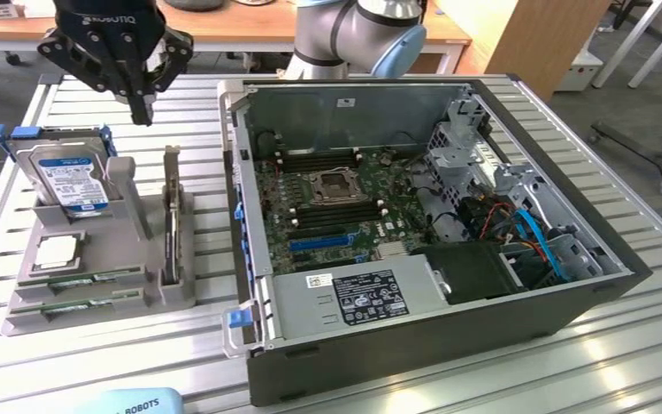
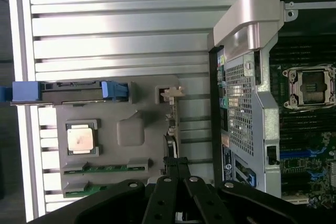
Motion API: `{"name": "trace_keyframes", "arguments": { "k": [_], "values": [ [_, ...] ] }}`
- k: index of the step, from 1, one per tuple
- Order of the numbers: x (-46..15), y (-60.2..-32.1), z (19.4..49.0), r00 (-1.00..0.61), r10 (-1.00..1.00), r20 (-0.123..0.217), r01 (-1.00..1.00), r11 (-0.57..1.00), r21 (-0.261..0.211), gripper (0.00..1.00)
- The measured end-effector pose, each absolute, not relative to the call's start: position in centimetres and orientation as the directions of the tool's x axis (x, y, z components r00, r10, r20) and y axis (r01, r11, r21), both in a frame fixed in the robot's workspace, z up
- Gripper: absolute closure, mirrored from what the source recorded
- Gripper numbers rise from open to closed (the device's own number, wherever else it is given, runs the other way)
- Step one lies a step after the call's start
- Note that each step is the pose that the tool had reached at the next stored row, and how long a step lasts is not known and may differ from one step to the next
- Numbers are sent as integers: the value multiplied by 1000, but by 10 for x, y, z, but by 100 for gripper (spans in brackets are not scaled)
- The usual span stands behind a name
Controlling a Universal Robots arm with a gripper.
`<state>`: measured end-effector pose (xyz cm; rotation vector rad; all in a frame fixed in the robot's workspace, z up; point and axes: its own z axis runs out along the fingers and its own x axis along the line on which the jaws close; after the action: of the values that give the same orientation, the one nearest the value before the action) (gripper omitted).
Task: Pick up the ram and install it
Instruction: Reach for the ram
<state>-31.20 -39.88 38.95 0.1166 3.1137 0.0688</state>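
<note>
Your jaws are clenched on nothing, hanging over the tray [image 1: 153, 302] on the table [image 1: 101, 371]. The ram [image 1: 78, 282], two sticks, stands on edge in tray slots just beside the processor [image 1: 58, 250], well apart from the open case [image 1: 423, 345].

- End effector [image 1: 140, 115]: matte black.
- Ram [image 1: 84, 280]: green with dark chips.
- Holder [image 1: 101, 326]: plain grey.
- Processor [image 1: 58, 251]: silver.
- Drive caddy [image 1: 9, 140]: bright blue.
- Counter [image 1: 619, 354]: pale silver, striped by ribbed slats.
- Computer case [image 1: 423, 349]: dark grey.
- Motherboard [image 1: 296, 194]: green, with one blue slot [image 1: 320, 241].
</note>
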Motion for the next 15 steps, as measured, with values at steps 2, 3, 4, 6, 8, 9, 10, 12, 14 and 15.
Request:
{"name": "trace_keyframes", "arguments": {
  "k": [2,3,4,6,8,9,10,12,14,15],
  "values": [
    [-316,-399,389,-997,75,-23,74,996,45,90],
    [-318,-399,389,-997,75,-23,74,996,45,90],
    [-320,-399,389,-997,75,-23,74,996,45,90],
    [-325,-399,389,-997,75,-23,74,996,45,90],
    [-329,-399,389,-997,75,-23,74,996,45,90],
    [-331,-399,389,-997,75,-23,74,996,45,90],
    [-334,-399,389,-997,75,-23,74,996,45,90],
    [-338,-399,389,-997,75,-23,74,996,45,90],
    [-343,-399,389,-997,75,-23,74,996,45,90],
    [-345,-399,389,-997,75,-23,74,996,45,90]
  ]
}}
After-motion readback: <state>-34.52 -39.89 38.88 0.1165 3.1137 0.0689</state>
